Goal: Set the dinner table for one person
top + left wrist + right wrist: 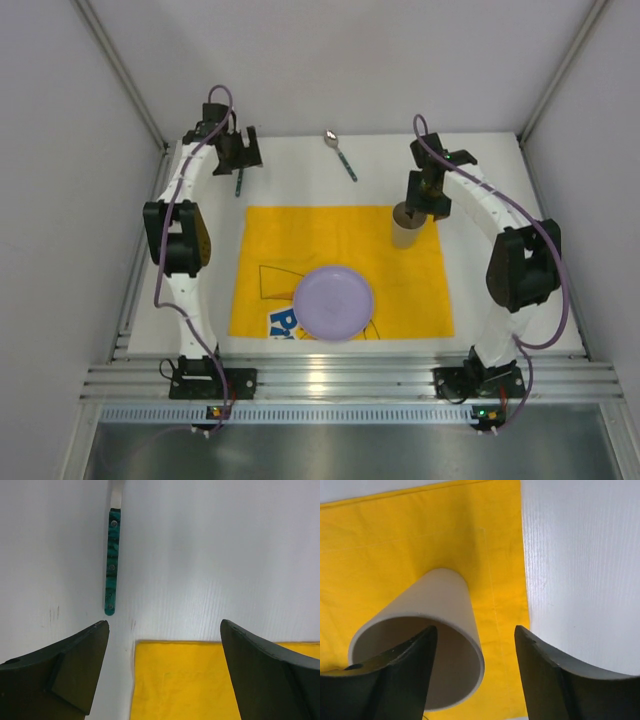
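**Table Setting Inspection: Cup Under Right Gripper, Left Gripper Unladen**

The dinner table, a white top, lay beneath both grippers and extended past them on every side. The left wrist view showed it ahead of the fingers. The right wrist view showed it to the outer side of the fingers.

The right gripper stood directly above a beige cup. Only the right wrist view showed how the gripper was set: its jaws were partly apart and clamped on nothing. One finger was over the mouth of the cup, and the other was outside the wall with a gap showing. Whether the first finger reached inside could not be told. The cup stood on the corner of a yellow placemat.

The left gripper was spread wide and held nothing. Bare table and a corner of the placemat showed between its fingers. A teal-handled utensil lay just ahead of one fingertip, apart from it. Its working end was cut off in this view and hidden in the overhead view.

Only the overhead view showed a lilac plate, on the placemat well to the near side of both grippers. It also showed a spoon on the bare table between the grippers.

Count: one cup, one plate, one spoon, one teal-handled utensil, one placemat and two grippers, the left among them.
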Robot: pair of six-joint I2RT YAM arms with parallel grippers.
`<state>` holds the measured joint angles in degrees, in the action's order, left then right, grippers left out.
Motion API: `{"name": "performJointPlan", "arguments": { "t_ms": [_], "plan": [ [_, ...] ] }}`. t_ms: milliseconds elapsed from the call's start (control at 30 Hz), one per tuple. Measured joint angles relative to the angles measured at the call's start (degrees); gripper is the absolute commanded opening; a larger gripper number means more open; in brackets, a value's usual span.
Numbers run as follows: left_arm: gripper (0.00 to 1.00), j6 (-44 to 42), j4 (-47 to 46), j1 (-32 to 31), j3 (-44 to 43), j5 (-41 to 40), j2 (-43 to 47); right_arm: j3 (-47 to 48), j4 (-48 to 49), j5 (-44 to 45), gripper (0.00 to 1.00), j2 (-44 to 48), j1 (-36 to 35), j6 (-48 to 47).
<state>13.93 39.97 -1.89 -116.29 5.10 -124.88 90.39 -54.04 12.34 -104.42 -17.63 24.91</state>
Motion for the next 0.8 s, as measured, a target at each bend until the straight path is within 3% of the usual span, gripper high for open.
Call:
{"name": "performJointPlan", "arguments": {
  "t_ms": [67,133,467,700,800],
  "plan": [
    [0.98,-0.39,-0.11,0.2,-1.86,0.02,-2.64,0.0,-0.17,0.07,0.84,0.07,0.04,0.02],
    [0.98,-0.59,-0.52,0.44,-3.76,0.04,-5.6,0.04,-0.66,0.24,0.9,0.37,0.07,-0.15],
    [0.96,-2.08,-1.36,1.16,-11.54,-1.66,-16.46,1.66,-5.84,1.84,0.93,11.56,0.09,-0.52],
    [0.68,-2.67,-2.27,1.09,-14.25,-2.91,-20.09,4.07,-7.45,3.52,0.93,16.74,0.68,-0.9],
    [0.46,-2.78,-2.4,1.33,-14.32,-3.48,-20.41,5.05,-8.68,3.65,0.93,15.87,1.05,-0.9]
  ]
}}
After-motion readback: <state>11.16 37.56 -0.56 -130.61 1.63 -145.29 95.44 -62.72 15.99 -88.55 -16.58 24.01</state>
